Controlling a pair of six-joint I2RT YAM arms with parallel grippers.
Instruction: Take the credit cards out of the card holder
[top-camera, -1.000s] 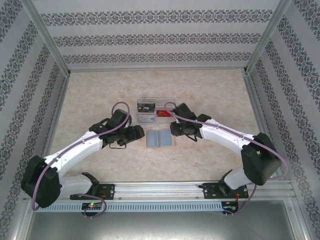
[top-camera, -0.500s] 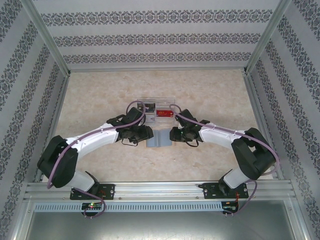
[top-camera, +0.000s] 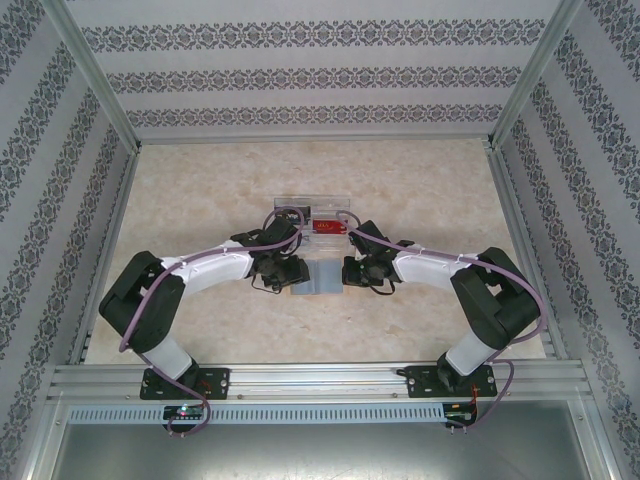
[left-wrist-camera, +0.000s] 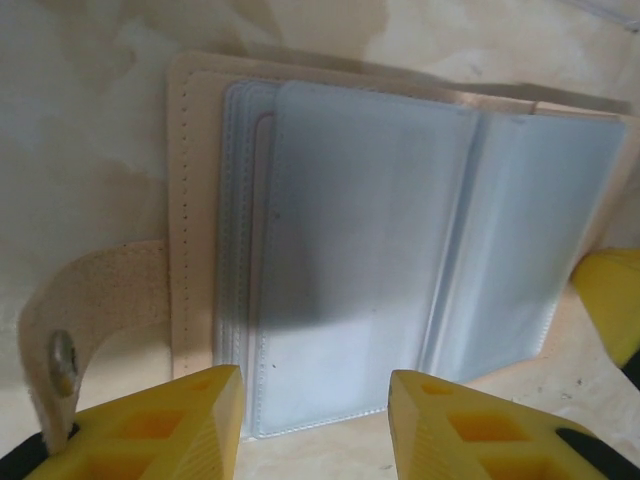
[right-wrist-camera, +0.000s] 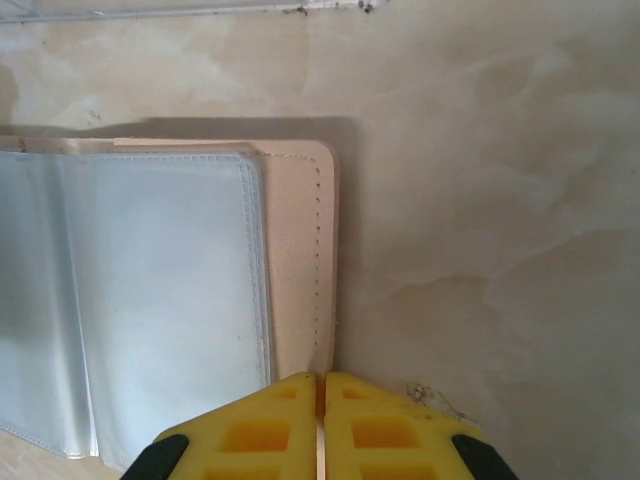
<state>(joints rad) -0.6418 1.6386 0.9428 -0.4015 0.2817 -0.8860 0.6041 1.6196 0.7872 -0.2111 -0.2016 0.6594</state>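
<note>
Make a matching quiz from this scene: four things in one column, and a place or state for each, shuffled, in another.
1. left gripper
2. right gripper
3. red card
4. wallet

A. in the clear box
B. lying spread flat
C. shut
D. open

Pairs: 1-D, 2-C, 3-A, 4-B

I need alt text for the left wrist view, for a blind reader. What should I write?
An open tan leather card holder with cloudy clear plastic sleeves lies flat on a beige marbled table. The left gripper's two yellow fingertips stand apart at the bottom, flanking the sleeves' near edge; the holder's snap strap lies at the left.
</note>
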